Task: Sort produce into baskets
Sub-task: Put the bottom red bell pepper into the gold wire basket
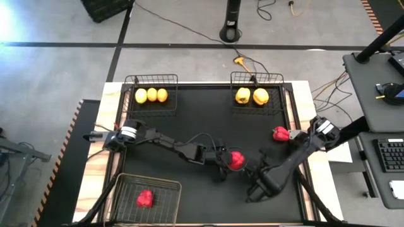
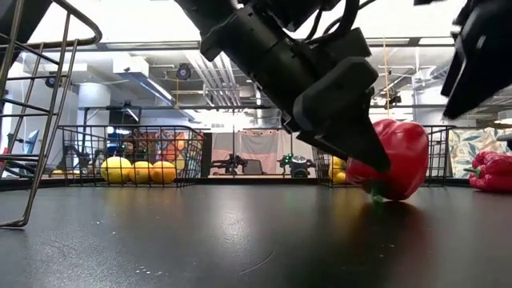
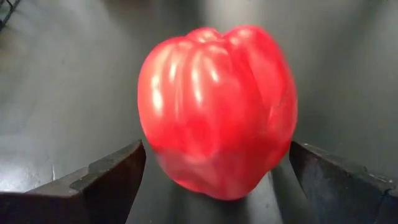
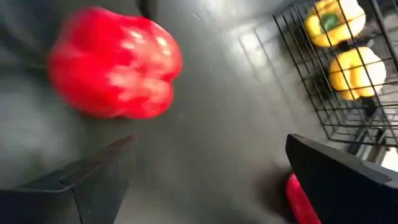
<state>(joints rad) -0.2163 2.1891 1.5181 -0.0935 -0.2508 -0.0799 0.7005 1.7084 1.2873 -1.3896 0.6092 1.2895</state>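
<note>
A red bell pepper lies on the black table mat near the middle. My left gripper is open, one finger close on each side of it, slanting down from the table's left. My right gripper is open with nothing between its fingers. It hovers just right of and nearer than that pepper. A second red pepper lies on the mat toward the right edge. A third red pepper lies in the near-left basket.
The far-left basket holds three yellow-orange round fruits. The far-right basket holds two yellow peppers. The two arms stand close together at mid-table. Bare mat lies between the far baskets and along the near edge.
</note>
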